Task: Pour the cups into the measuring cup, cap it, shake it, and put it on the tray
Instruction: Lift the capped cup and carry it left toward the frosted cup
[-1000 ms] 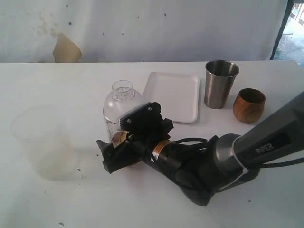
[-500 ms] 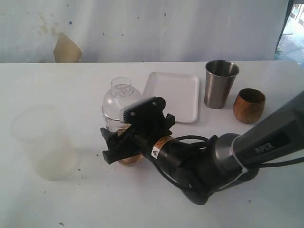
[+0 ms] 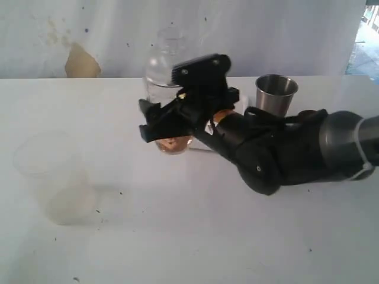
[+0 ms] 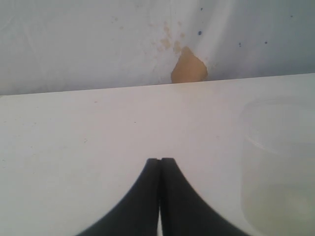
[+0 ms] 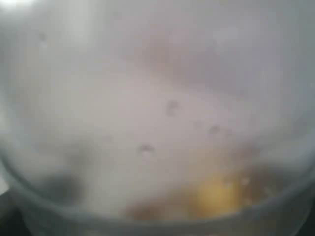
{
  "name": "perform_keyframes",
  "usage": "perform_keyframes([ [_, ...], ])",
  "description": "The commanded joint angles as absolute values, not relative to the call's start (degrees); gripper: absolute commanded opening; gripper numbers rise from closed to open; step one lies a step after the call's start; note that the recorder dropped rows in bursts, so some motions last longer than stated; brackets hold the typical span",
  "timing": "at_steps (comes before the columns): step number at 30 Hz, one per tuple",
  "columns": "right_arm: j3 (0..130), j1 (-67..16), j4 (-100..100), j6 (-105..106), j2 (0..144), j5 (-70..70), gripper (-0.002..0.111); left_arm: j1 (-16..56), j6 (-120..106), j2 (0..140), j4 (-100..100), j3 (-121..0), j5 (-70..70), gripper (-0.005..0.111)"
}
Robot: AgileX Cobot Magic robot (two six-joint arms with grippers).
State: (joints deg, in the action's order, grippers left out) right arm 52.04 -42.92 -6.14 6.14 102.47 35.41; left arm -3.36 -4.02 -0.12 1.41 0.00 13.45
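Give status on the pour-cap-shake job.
Done, apparently: cap sits on the measuring cup, brown contents at its bottom, so pouring and capping look finished. In hand: right pincer grips the cup, held above the table, likely for shaking. Remaining: setting it on the tray, which the arm hides. The left pincer is shut, idle.

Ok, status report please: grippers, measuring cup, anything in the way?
Left gripper shut, empty. Right gripper clamped on tall clear plastic measuring cup, clear dome cap on, held above the table. Tapered stainless-steel tumbler close behind that arm.
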Motion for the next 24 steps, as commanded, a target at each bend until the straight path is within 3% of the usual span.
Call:
perform_keyframes([
  [1, 56.8, -42.7, -15.7, 21.6, 101.2, 22.8, 0.0, -3.3, -3.9, 0.0, 0.9, 0.0, 13.3, 0.0],
  [2, 56.5, -40.8, -22.9, 17.2, 100.7, 27.5, 0.0, -3.3, -3.9, 0.0, 0.9, 0.0, 13.3, 0.0],
  [3, 56.5, -40.6, -14.6, 11.0, 100.7, 27.6, 0.0, -3.3, -3.9, 0.0, 0.9, 0.0, 13.3, 0.0],
  [4, 56.6, -41.7, 9.5, 1.4, 100.7, 26.1, 0.0, -3.3, -3.9, 0.0, 0.9, 0.0, 13.3, 0.0],
  [8, 56.3, -37.8, -11.8, 4.6, 100.3, 27.6, 0.0, -3.3, -3.9, 0.0, 0.9, 0.0, 13.3, 0.0],
  [11, 55.8, -39.4, 11.1, -3.1, 100.1, 25.4, 0.0, -3.3, -3.9, 0.0, 0.9, 0.0, 13.3, 0.0],
  [14, 54.9, -37.1, -3.9, -6.1, 100.1, 32.2, 0.0, -3.3, -3.9, 0.0, 0.9, 0.0, 13.3, 0.0],
  [17, 54.5, -38.8, 18.9, -13.4, 100.1, 34.1, 0.0, -3.3, -3.9, 0.0, 0.9, 0.0, 13.3, 0.0],
  [20, 54.8, -36.7, -8.3, -5.5, 100.1, 31.4, 0.0, -3.3, -3.9, 0.0, 0.9, 0.0, 13.3, 0.0],
  [23, 54.1, -38.8, 23.7, -18.8, 100.1, 32.9, 0.0, -3.3, -3.9, 0.0, 0.9, 0.0, 13.3, 0.0],
  [24, 54.6, -39.6, 24.0, -16.5, 100.2, 29.5, 0.0, -3.3, -3.9, 0.0, 0.9, 0.0, 13.3, 0.0],
])
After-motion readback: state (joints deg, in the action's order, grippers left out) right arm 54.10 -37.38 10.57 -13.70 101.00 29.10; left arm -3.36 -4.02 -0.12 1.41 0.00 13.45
